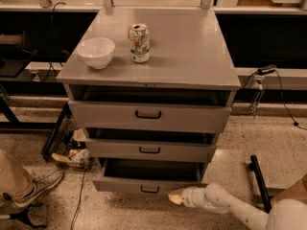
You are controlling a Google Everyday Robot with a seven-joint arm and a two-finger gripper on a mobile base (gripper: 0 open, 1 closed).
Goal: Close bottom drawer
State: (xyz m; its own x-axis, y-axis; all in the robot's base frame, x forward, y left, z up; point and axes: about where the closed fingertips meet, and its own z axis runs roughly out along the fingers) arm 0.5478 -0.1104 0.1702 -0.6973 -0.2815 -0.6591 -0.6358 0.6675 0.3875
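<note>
The bottom drawer [129,185] is the lowest and narrowest of the grey cabinet's three, with a small black loop handle [149,189]. It stands pulled out, its dark inside showing. My gripper [174,197] comes in from the lower right on a white arm and sits low, at the right end of the drawer's front, touching or nearly touching it. It holds nothing that shows.
The mid-sized drawer [149,150] and the top drawer [148,115] above are slightly open. A white bowl [96,52] and a drink can [139,42] stand on the cabinet top. A person's shoe [41,186] and a basket of clutter [67,150] lie at the left. Cables run along the floor.
</note>
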